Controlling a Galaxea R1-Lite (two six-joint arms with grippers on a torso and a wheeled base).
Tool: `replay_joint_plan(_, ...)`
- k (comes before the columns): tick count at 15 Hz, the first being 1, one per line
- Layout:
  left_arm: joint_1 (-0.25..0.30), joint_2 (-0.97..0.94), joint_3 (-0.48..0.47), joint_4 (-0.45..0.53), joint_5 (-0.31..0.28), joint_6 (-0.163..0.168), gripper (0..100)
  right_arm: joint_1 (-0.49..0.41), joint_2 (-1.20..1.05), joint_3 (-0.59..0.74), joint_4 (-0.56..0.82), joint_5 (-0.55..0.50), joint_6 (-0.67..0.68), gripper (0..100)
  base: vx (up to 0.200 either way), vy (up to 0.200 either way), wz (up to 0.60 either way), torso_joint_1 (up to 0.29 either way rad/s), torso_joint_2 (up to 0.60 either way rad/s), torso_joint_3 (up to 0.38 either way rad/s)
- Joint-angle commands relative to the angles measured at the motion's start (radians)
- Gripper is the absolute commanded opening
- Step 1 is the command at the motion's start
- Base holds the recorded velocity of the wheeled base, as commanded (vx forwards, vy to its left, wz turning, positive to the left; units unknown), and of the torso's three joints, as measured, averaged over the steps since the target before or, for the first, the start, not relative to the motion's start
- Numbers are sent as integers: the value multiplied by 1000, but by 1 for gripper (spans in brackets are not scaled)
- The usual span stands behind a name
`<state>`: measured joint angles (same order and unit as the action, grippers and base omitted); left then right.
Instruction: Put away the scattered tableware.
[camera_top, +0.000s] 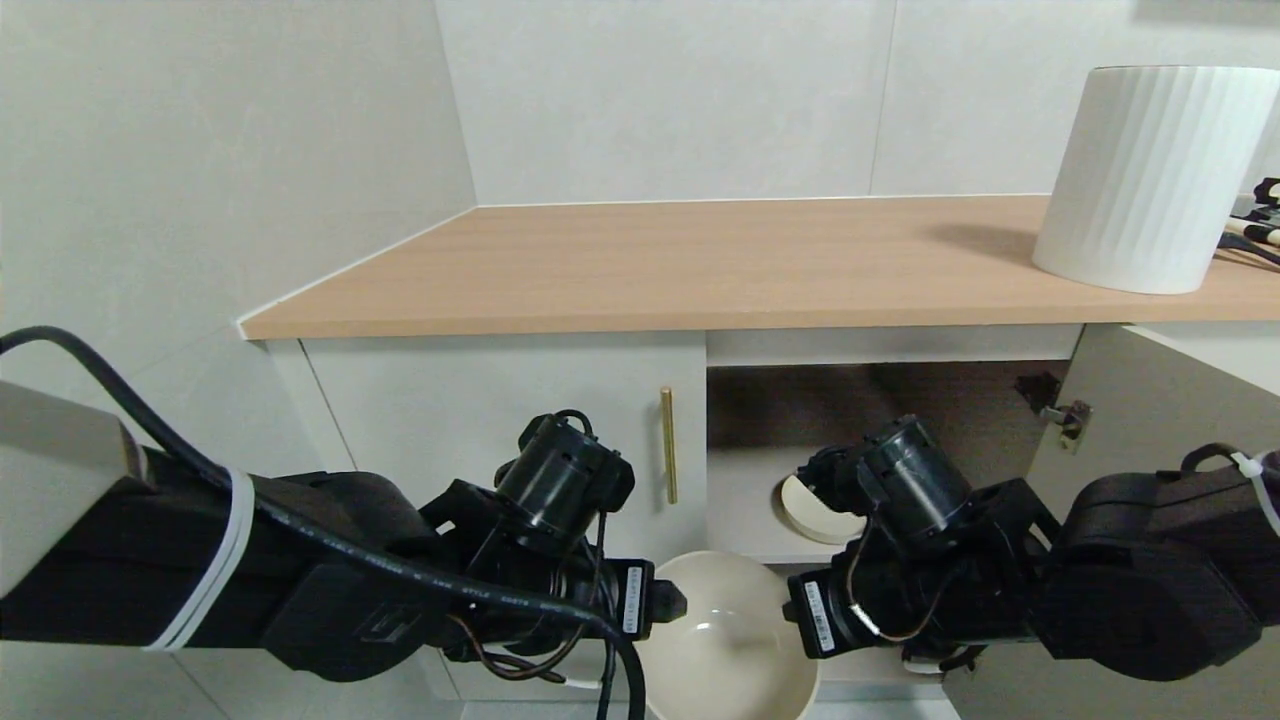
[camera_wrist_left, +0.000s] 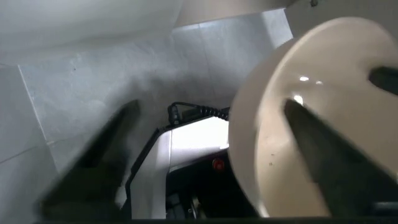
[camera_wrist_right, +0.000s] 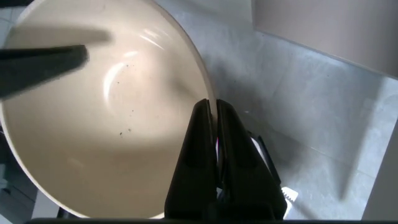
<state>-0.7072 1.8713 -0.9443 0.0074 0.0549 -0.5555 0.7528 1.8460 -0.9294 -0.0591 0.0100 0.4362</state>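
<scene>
A cream bowl (camera_top: 725, 640) hangs low in front of the open cabinet, between my two grippers. My right gripper (camera_top: 792, 612) is shut on its rim; the right wrist view shows both fingers (camera_wrist_right: 202, 143) pinched on the bowl's (camera_wrist_right: 106, 106) edge. At the opposite rim is my left gripper (camera_top: 672, 604), open. In the left wrist view one finger (camera_wrist_left: 323, 155) lies across the bowl's (camera_wrist_left: 273, 124) inside and the other finger (camera_wrist_left: 93, 162) stands well outside it. A cream plate (camera_top: 815, 515) rests on the cabinet shelf (camera_top: 740, 500), partly hidden behind my right wrist.
The left cabinet door (camera_top: 500, 400) is shut, with a brass handle (camera_top: 668, 445). The right door (camera_top: 1150, 400) is swung open. On the wooden counter (camera_top: 700, 260) stands a white ribbed container (camera_top: 1150, 180), with dark utensils (camera_top: 1258, 228) beside it.
</scene>
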Motion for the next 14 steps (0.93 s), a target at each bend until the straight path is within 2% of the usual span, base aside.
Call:
replay_joint_plan(1,0,-7,-2,-1,-1,-1,100,0,4,-2,-2,1,-1,0,0,0,0,0,0,0)
replay_joint_plan(4,3,-21,-2,-3,-3,-4,100,-7,24,-2,-2,-12,-1,0,0,0,0,0,0,0)
replay_joint_plan(7,5,-29,-2,-1,-3,-4,100,-116,81,-16,-37,-111,-10,0,0,0,0,0,0,0)
replay_joint_plan(11,5,-29,-2,-3,2,-4,100,-279,174,-68,-125,-117,1,0,0,0,0,0,0,0)
replay_joint_plan(14,15,-27,-4,-3,11,-4,100,-339,256,-85,-248,-134,36,0,0,0,0,0,0,0)
